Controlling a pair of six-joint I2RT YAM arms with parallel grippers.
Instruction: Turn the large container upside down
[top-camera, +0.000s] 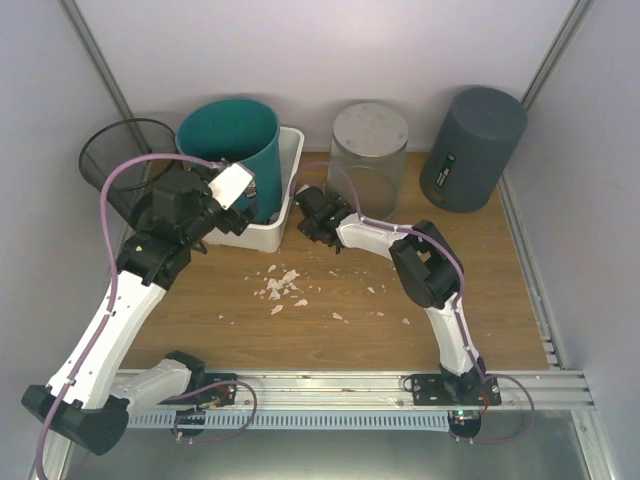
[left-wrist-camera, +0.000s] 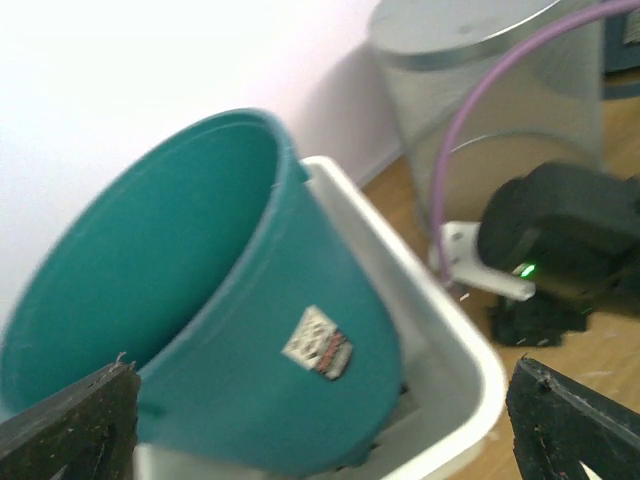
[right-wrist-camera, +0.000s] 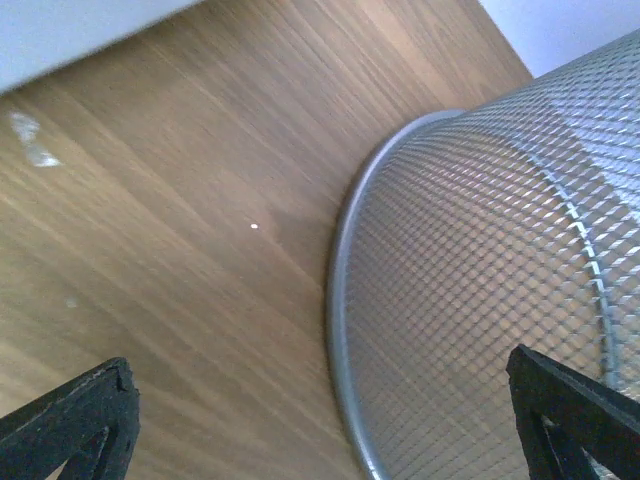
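Leaning in the tub (top-camera: 262, 238) near the bench's rear-left corner, the bucket (top-camera: 235, 130) is ungripped. The left gripper (top-camera: 252, 200) and right gripper (top-camera: 303, 215) both gape. A shallow pinch on its rim might slip, dragging the tub along or striking the mesh bin (top-camera: 368, 150).

The left arm (top-camera: 110, 310) stretched toward the counter's (top-camera: 470, 300) far left corner, left claw (top-camera: 250, 205) spread wide. The right arm (top-camera: 440, 300) folded leftward toward the far edge, right claw (top-camera: 305, 207) likewise spread wide.
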